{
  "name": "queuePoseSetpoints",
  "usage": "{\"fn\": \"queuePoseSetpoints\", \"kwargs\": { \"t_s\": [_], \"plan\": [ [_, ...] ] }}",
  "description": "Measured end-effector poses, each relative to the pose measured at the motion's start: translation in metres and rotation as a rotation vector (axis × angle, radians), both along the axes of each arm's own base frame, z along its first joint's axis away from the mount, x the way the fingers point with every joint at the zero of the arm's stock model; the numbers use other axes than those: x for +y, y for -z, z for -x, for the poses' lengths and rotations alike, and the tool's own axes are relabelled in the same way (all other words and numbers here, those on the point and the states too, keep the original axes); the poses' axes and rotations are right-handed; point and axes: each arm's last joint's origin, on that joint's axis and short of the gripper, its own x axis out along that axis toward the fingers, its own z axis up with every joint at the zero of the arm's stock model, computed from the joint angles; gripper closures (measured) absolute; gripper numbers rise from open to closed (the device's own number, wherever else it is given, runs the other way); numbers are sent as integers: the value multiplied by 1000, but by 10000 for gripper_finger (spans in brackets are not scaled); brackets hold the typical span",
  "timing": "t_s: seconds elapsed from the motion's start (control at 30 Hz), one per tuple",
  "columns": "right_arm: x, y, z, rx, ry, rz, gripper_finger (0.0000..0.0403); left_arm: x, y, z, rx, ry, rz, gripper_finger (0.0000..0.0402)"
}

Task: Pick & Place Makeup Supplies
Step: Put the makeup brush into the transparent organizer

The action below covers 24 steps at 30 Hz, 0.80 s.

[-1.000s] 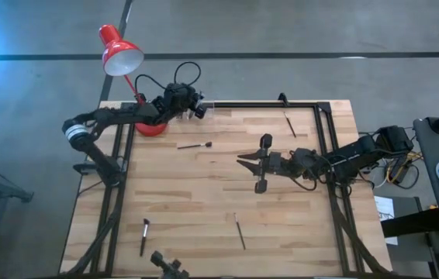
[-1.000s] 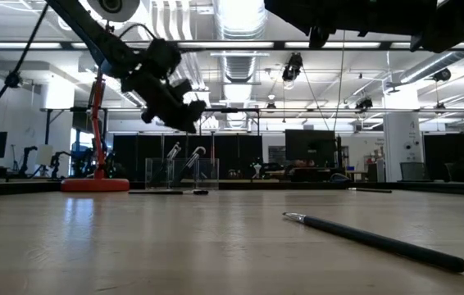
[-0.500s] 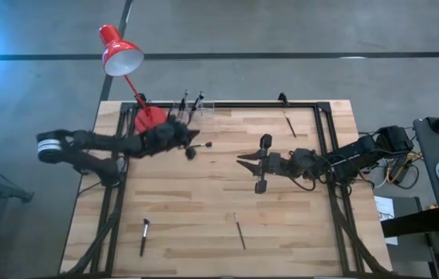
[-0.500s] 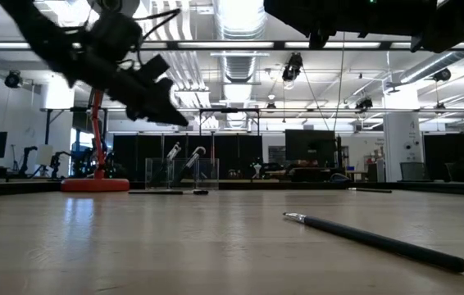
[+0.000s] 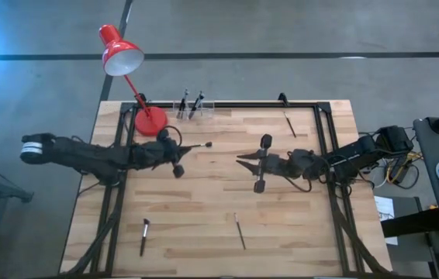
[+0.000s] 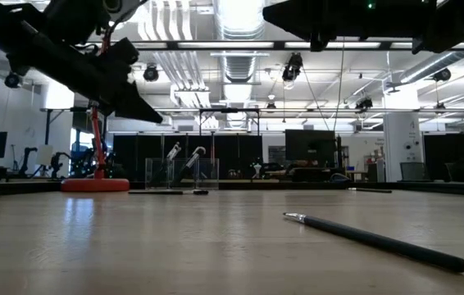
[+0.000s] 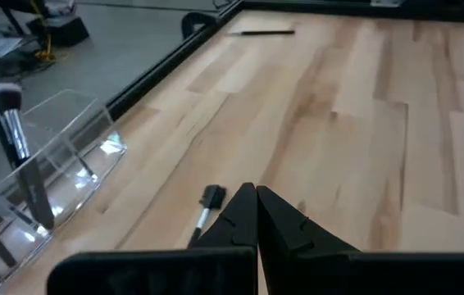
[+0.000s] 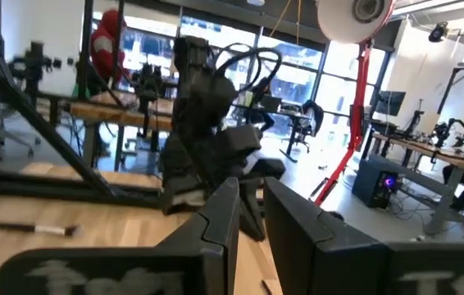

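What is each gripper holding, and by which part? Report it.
Nothing. The left gripper is shut and empty, above the brush lying on the table. The right gripper holds nothing either.

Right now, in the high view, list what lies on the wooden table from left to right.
Brush at the near left → red lamp base → left claw → near-centre brush → right claw → brush near the far right.

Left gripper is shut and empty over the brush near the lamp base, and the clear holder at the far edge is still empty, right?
Not quite. The clear holder already has brushes standing in it, as the high view shows. The rest holds: the left gripper is shut and empty by the brush near the lamp base.
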Motion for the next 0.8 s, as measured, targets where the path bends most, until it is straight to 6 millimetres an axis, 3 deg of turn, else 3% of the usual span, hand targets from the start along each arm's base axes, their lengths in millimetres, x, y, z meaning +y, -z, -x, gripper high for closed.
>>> {"fn": "queuePoseSetpoints", "kwargs": {
  "t_s": [0.3, 0.53, 0.8],
  "plan": [
    [-2, 2, 0, 34, 90, 38, 349, 25, 18, -22, 103, -12, 75, 401],
    [-2, 2, 0, 37, 90, 42, 349, 44, 40, -65, 206, -8, 55, 401],
    [-2, 4, 0, 51, 90, 44, 349, 59, 49, -112, 315, -10, -23, 401]
  ]
}}
